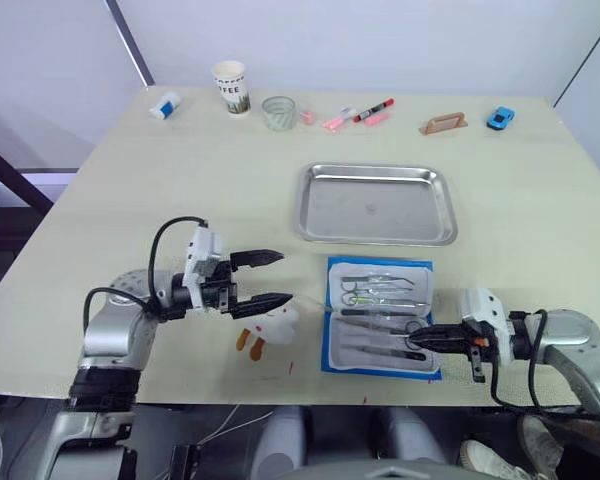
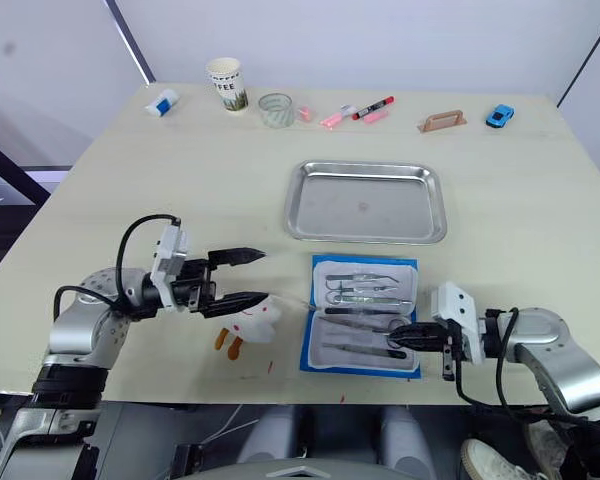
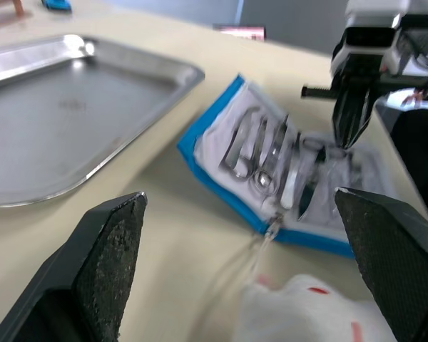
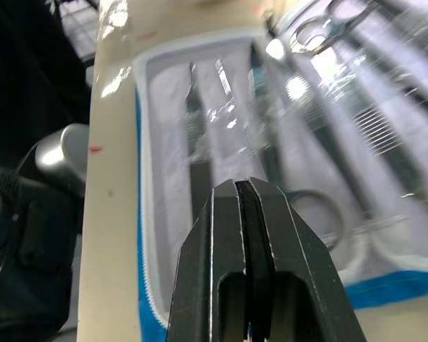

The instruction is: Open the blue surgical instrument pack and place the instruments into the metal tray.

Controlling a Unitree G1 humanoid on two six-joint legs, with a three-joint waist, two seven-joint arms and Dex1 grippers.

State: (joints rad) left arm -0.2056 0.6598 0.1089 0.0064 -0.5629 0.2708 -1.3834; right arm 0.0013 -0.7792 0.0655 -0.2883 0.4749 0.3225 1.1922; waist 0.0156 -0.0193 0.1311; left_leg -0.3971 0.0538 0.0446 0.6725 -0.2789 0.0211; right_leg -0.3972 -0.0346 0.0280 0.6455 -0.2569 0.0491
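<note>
Bright blue fabric frames the open surgical instrument pack [image 1: 379,315], which lies flat on the pale counter [image 1: 120,200] near its front edge. Its whitish clear-pocket lining holds several slim dark and silver instruments [image 1: 382,292] side by side. The empty stainless-steel tray [image 1: 376,203] sits just beyond the pack. The right claw [image 1: 420,338] reaches over the pack's front right part, its two black fingers pressed together above a scissor handle. The left claw [image 1: 270,278] hovers beside the pack's left edge, fingers spread apart, over a small white toy [image 1: 267,324].
</note>
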